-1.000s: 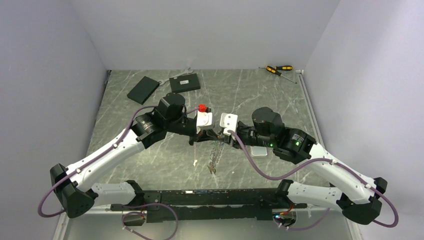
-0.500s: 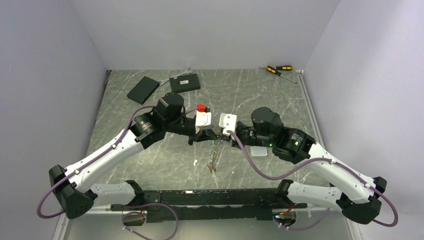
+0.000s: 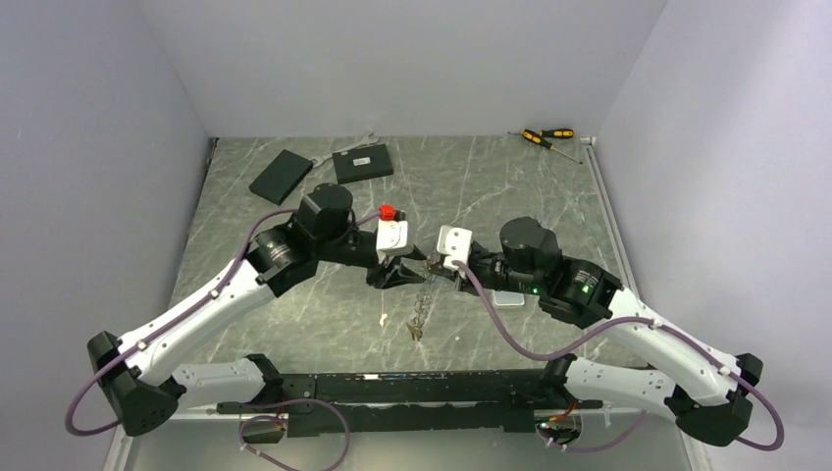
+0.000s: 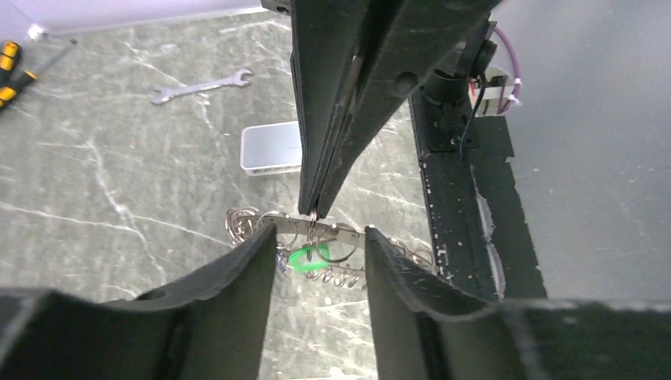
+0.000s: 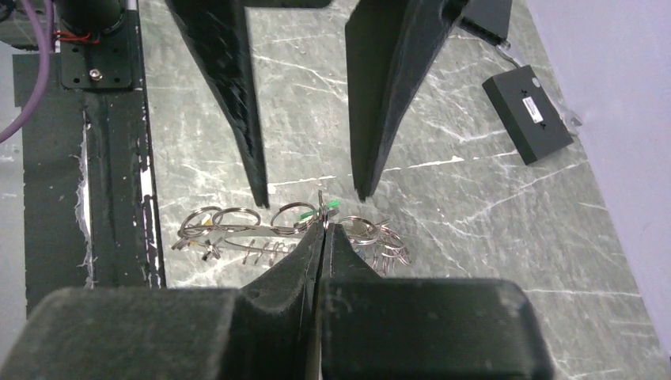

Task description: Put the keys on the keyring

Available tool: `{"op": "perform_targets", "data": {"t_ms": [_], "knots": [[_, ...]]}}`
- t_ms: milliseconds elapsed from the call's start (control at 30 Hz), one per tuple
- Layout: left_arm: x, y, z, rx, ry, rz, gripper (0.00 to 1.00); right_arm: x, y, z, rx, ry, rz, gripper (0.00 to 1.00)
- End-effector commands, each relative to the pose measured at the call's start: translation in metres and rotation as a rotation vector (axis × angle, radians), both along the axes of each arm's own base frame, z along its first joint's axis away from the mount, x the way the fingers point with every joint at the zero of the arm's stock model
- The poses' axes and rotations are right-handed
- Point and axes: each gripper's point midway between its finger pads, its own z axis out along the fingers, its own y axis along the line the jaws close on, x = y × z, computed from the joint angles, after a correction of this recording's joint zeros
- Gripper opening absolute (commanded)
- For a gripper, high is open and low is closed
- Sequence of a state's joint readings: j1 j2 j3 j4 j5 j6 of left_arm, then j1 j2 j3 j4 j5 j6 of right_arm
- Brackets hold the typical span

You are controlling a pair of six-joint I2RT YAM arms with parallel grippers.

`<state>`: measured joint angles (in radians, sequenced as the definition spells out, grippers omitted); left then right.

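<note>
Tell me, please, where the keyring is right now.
In the top view, the keyring dangles over the middle of the table, pinched by the shut right claw, with the open left claw straddling it.

The grey-green marbled table (image 3: 510, 186) carries two flat black boxes (image 3: 281, 176) far left with a wrench (image 4: 202, 85) between them. Two screwdrivers (image 3: 546, 137) lie far right, a pale flat slab (image 4: 271, 148) mid-right, and a tiny pale piece (image 3: 382, 317), perhaps a key.

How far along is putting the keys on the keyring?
Done: a green-tagged key seems to hang on the keyring. In hand: the right hand pinches the keyring, the left hand open near it. Left: a small loose piece on the table, maybe a key.
</note>
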<state>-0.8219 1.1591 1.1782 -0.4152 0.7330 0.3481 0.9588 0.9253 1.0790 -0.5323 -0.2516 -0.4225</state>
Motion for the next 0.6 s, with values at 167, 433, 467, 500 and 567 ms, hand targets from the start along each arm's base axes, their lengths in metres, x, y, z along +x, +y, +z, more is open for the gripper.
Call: {"op": "perform_targets", "data": {"t_ms": [167, 433, 467, 500, 567], "knots": [[-0.001, 0.019, 0.039, -0.083, -0.099, 0.091, 0.52, 0.000, 0.002, 0.048, 0.184, -0.097, -0.006, 0.00], [0.004, 0.008, 0.028, -0.090, 0.034, 0.126, 0.41, -0.004, -0.001, 0.050, 0.207, -0.107, 0.002, 0.00], [0.005, 0.006, 0.028, -0.096, 0.044, 0.132, 0.39, -0.005, -0.001, 0.050, 0.208, -0.106, 0.004, 0.00], [0.007, 0.004, 0.028, -0.098, 0.053, 0.136, 0.36, -0.005, -0.001, 0.050, 0.207, -0.105, 0.004, 0.00], [0.007, 0.001, 0.029, -0.097, 0.060, 0.128, 0.33, -0.005, -0.002, 0.050, 0.207, -0.105, 0.005, 0.00]]}}
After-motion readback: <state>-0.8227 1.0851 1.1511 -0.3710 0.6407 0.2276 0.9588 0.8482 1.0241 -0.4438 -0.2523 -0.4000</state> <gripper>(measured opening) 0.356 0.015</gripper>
